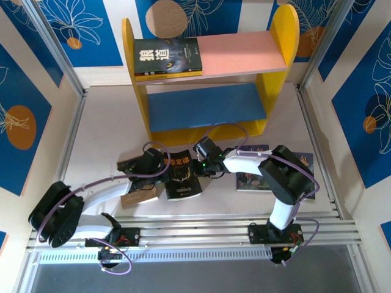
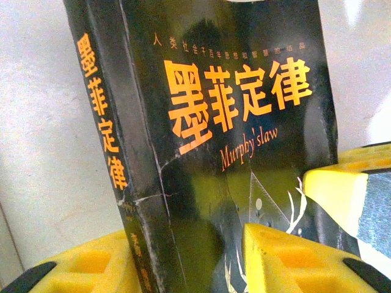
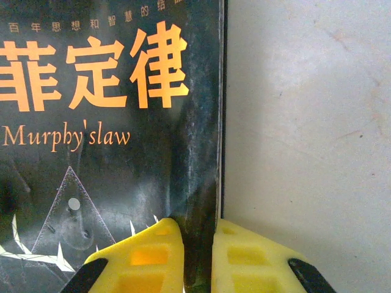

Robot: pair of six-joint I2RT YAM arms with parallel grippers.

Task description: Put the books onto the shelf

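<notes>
The book (image 3: 110, 171) looks light, bendy and slick; right jaws pinch its fore-edge, left jaws spread astride the spine (image 2: 116, 152).

Left arm (image 1: 102, 191) and right arm (image 1: 281, 213): white links, black joint housings, purple cables; pincer fingers (image 3: 146, 259) yellow, black-edged.

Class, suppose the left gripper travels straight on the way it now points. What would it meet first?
The black paperback with orange title: its spine lies between the open fingers of the left gripper, so contact looks almost immediate, though depth is unclear.
</notes>
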